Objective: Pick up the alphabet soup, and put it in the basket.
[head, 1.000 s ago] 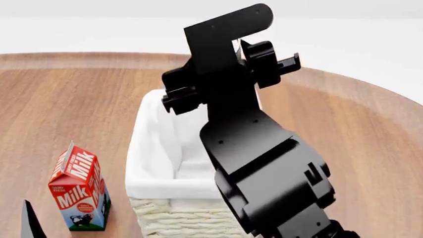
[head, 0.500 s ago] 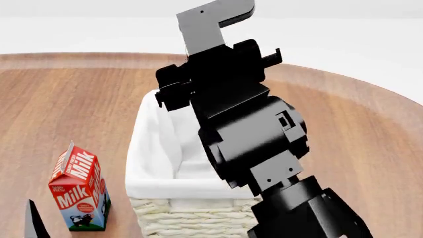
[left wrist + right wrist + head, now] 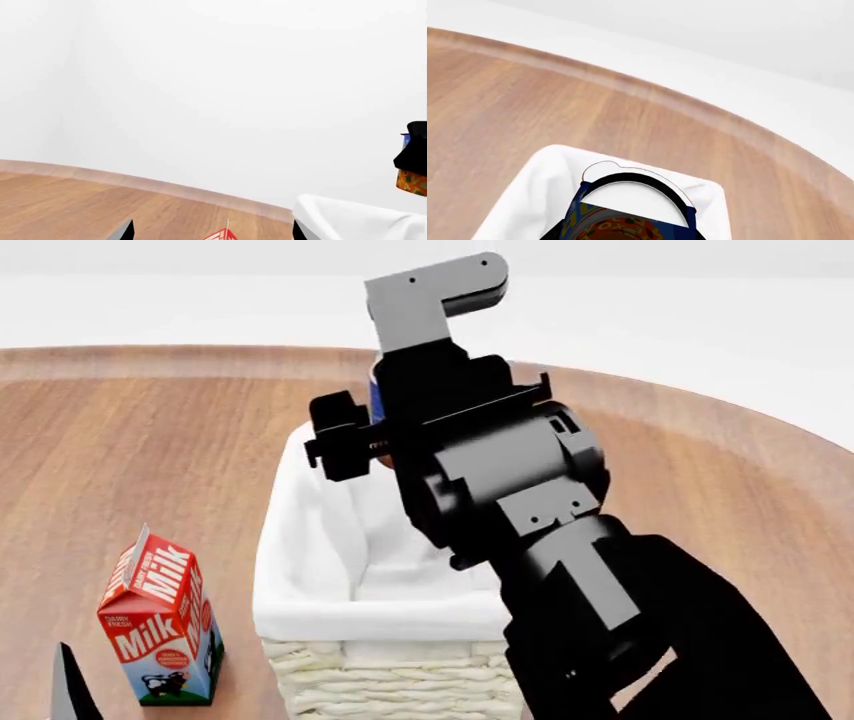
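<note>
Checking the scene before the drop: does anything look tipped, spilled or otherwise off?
Nothing stands out. The red-and-white milk carton stands upright on the round wooden table, apart from the cream wicker basket. The blue-labelled soup can is in the right gripper above the basket's white lining.

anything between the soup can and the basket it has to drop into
Nothing visible. The right gripper holds the alphabet soup over the open basket, whose white lining looks bare below.
</note>
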Controlling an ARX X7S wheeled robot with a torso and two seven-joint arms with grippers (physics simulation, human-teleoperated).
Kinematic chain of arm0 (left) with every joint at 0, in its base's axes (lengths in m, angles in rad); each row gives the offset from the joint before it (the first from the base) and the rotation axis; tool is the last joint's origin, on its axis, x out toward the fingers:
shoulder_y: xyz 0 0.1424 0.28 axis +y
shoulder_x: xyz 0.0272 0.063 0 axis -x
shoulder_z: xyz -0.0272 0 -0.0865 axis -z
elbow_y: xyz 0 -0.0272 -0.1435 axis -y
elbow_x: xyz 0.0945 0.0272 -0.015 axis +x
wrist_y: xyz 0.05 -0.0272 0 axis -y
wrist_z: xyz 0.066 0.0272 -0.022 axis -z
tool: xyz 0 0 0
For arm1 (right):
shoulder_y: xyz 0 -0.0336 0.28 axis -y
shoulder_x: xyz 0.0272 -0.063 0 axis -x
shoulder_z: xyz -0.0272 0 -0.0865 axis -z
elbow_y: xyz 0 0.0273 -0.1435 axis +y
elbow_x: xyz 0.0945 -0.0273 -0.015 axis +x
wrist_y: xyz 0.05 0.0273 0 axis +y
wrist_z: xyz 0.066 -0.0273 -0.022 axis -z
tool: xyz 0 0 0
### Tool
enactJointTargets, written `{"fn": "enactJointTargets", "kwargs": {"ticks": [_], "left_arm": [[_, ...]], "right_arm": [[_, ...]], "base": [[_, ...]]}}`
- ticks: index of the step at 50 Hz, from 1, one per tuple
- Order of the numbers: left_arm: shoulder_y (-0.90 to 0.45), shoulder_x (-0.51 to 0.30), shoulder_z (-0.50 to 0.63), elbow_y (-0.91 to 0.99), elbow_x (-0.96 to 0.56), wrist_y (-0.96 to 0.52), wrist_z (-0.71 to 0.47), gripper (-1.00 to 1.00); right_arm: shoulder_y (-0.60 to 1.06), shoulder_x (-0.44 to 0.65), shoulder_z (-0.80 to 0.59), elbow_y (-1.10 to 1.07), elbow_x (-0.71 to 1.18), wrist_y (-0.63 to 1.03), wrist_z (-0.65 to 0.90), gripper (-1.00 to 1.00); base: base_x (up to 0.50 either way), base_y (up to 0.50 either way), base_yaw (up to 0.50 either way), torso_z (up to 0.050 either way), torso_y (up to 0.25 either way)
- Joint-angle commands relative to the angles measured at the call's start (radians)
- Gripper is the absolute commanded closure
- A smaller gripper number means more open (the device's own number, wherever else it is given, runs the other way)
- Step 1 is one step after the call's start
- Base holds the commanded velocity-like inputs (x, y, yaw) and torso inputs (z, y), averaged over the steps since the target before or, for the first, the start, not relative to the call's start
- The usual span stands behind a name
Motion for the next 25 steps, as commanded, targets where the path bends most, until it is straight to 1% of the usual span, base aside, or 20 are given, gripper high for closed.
{"fn": "enactJointTargets", "kwargs": {"ticks": [1, 11, 25], "left_arm": [[0.002, -0.001, 0.003, -0.001, 0.002, 0.006, 0.0, -1.0], [0.001, 0.001, 0.006, -0.004, 0.016, 0.006, -0.007, -1.0], [0.003, -0.002, 0.008, 0.001, 0.03, 0.003, -0.015, -1.0]], "right_arm": [[0.061, -0.004, -0.266, 0.084, 0.241, -0.103, 0.003, 1.0], [0.068, -0.004, -0.356, 0.102, 0.318, -0.132, 0.0, 1.0], [0.048, -0.004, -0.423, 0.087, 0.37, -0.156, -0.005, 1.0]], "base": [[0.0, 0.0, 0.0, 0.0, 0.0], [0.0, 0.0, 0.0, 0.0, 0.001], [0.0, 0.0, 0.0, 0.0, 0.0]]}}
